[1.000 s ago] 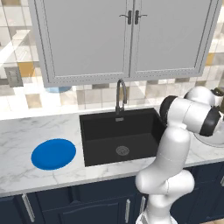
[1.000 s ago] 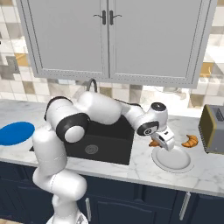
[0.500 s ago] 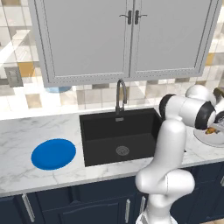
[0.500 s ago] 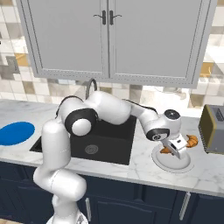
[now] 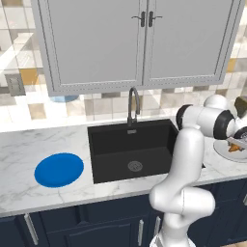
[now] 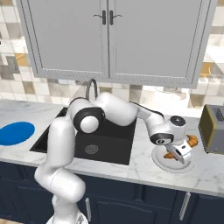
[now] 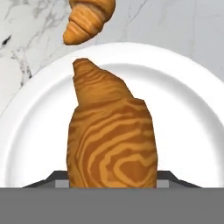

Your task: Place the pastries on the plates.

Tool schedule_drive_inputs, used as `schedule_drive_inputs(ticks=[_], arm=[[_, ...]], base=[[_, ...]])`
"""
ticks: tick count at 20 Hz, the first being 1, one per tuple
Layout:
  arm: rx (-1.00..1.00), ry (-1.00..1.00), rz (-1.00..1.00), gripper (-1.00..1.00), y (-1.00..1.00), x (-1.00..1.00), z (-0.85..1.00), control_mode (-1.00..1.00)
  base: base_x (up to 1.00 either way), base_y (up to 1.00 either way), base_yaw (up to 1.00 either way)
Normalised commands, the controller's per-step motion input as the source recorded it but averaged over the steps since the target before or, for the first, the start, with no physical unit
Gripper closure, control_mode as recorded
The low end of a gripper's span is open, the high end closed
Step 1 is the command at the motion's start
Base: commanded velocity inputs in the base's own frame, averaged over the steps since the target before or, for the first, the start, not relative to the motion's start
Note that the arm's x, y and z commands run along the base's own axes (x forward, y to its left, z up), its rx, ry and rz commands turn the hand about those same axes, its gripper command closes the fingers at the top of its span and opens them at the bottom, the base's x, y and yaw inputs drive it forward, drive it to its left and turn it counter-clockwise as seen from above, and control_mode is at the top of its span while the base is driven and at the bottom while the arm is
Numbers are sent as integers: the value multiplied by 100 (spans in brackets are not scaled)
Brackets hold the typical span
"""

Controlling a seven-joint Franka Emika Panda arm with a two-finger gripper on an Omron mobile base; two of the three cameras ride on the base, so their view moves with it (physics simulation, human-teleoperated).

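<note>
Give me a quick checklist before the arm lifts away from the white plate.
1. Pastry over white plate: ok.
2. Pastry resting on the plate, not hanging: cannot tell.
3. Gripper jaws let go of pastry: cannot tell.
4. Croissant on marble counter, off the plate: not ok, still to place.
5. Blue plate free for it: ok.
6. Toaster apart from the gripper: ok.
</note>
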Motion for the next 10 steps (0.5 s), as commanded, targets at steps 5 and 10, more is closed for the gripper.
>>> schedule_drive_inputs(ticks=[5,10], arm=[[0,2,-3,-100,-22,-8,37,-100],[-1,5,-2,-100,-14,9,41,-100]], base=[[0,0,0],[0,0,0]])
